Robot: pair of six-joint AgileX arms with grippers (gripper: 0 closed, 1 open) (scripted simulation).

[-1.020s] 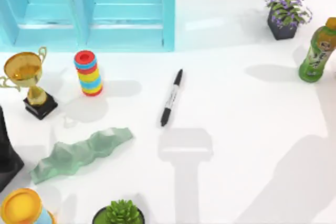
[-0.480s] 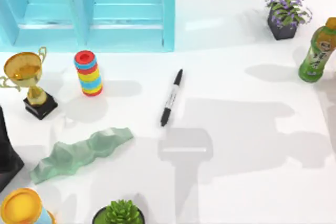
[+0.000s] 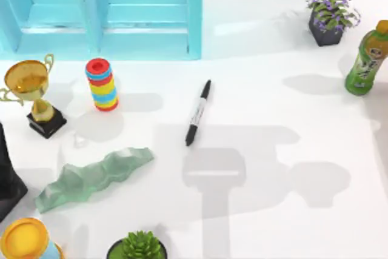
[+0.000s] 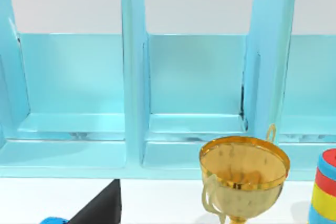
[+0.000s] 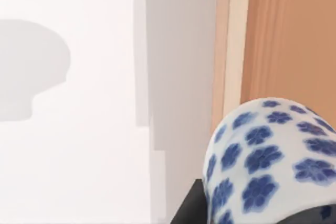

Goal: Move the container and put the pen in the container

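The pen [image 3: 198,113], a slim black marker with a pale label band, lies flat near the middle of the table, pointing away and slightly right. The container [image 5: 268,161], a white cup with blue flowers, sits close to the camera in the right wrist view and is lifted above the white table. My right gripper is shut on it, and one dark finger [image 5: 188,208] shows beside its wall. The cup casts a round shadow [image 3: 320,183] right of the pen. My left arm is parked at the left, its wrist view facing the blue shelf [image 4: 194,77].
A rainbow ring stack [image 3: 102,84], gold trophy [image 3: 33,98] and green wavy slab [image 3: 94,177] stand left of the pen. A yellow-topped tub [image 3: 24,241] and succulent [image 3: 138,247] sit at the front, a green bottle [image 3: 367,59] and potted flowers [image 3: 330,13] at the right.
The shadows of the right arm and the cup have slid leftward across the table towards the pen. The pen and the other objects have not moved.
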